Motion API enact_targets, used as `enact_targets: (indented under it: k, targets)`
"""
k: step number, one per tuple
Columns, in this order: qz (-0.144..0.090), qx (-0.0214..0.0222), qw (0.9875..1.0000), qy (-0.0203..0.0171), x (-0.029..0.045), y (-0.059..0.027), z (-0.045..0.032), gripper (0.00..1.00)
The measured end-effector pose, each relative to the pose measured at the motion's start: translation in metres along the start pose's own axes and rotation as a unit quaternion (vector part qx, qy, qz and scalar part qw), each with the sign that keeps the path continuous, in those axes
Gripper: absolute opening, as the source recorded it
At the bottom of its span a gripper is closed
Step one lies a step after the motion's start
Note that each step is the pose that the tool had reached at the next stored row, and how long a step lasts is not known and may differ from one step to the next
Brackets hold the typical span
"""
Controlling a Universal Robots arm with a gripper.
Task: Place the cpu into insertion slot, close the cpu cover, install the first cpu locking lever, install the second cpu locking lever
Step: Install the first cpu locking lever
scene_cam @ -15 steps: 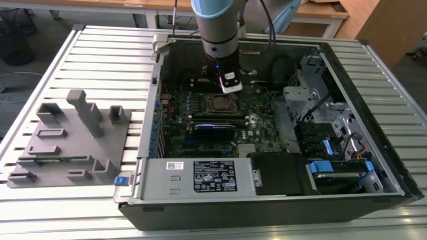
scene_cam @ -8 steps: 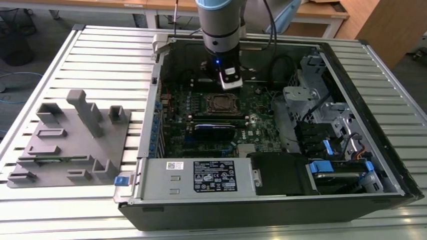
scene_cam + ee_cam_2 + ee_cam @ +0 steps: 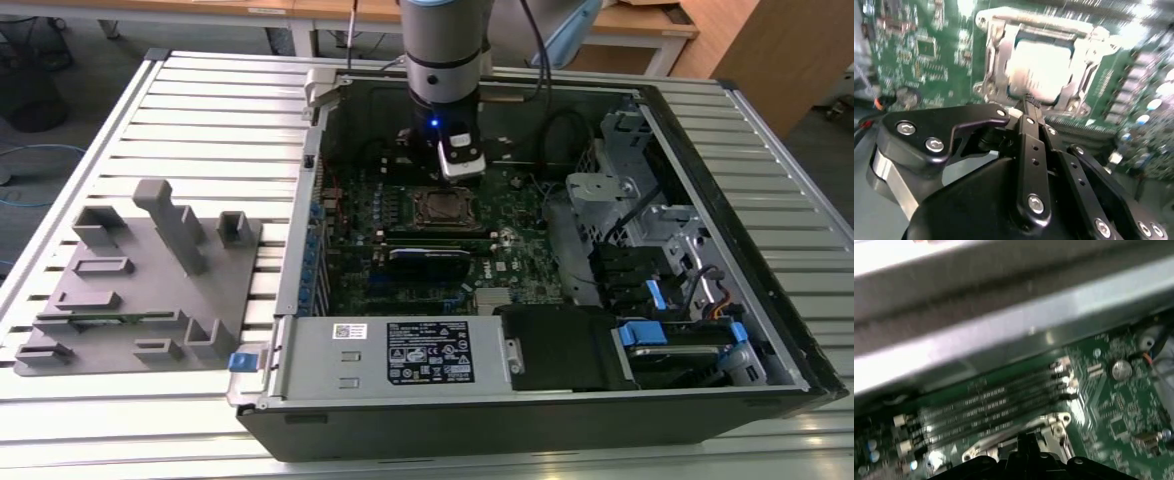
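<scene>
Well, off to the exterior view's left of the insertion slot (image 3: pixel 443 208), a grey holder tray (image 3: pixel 134 280) is lying outside the open computer case (image 3: pixel 534 430). Inside that case a green board (image 3: pixel 521 225) is carrying the slot. The cpu (image 3: pixel 1041 67) is sitting in the slot, with the cpu cover (image 3: pixel 996 55) lying down around it. The gripper (image 3: pixel 1029 99) is hovering at the slot's edge with its jaws pressed together. Long black memory slots (image 3: pixel 989 407) are lying just beside the slot.

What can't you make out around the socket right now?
- Second wrist view: the gripper hides one edge of the cpu cover, so lever latching is unclear.
- First wrist view: the cpu cover is blurred and cut off by the picture edge.
- Exterior view: the insertion slot is too small for lever detail.
</scene>
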State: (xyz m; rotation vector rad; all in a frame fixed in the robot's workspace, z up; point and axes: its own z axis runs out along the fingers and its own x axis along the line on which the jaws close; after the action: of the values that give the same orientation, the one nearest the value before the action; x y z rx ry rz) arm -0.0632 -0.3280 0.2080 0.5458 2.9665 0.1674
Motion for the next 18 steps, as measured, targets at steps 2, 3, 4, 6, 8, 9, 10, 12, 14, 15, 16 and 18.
enact_targets:
  k: [2,3,4,6,8,9,10,12,14,15,16,18]
  targets:
    - [-0.002,0.0192,0.9998,0.0002,-0.0004,-0.0013,-0.0001,0.10]
    - [-0.003,0.0287,0.9996,0.0004,-0.0007,-0.0019,-0.0002,0.10]
    - [-0.004,0.0384,0.9993,0.0006,-0.0009,-0.0025,-0.0004,0.10]
    - [-0.005,0.0515,0.9987,0.0021,-0.0013,-0.0030,-0.0004,0.10]
    - [-0.005,0.0539,0.9985,0.0067,-0.0027,-0.0028,-0.0003,0.10]
    - [-0.006,0.0554,0.9984,0.0103,-0.0034,-0.0026,-0.0001,0.10]
    - [-0.007,0.0569,0.9983,0.0141,-0.0042,-0.0023,0.0000,0.10]
    - [-0.008,0.0587,0.9980,0.0196,-0.0064,-0.0015,0.0005,0.10]
    - [-0.009,0.0596,0.9979,0.0222,-0.0075,-0.0011,0.0007,0.10]
    - [-0.009,0.0597,0.9979,0.0223,-0.0075,-0.0011,0.0007,0.10]
    - [-0.009,0.0597,0.9979,0.0223,-0.0075,-0.0012,0.0007,0.10]
    - [-0.010,0.0596,0.9979,0.0224,-0.0076,-0.0011,0.0007,0.10]
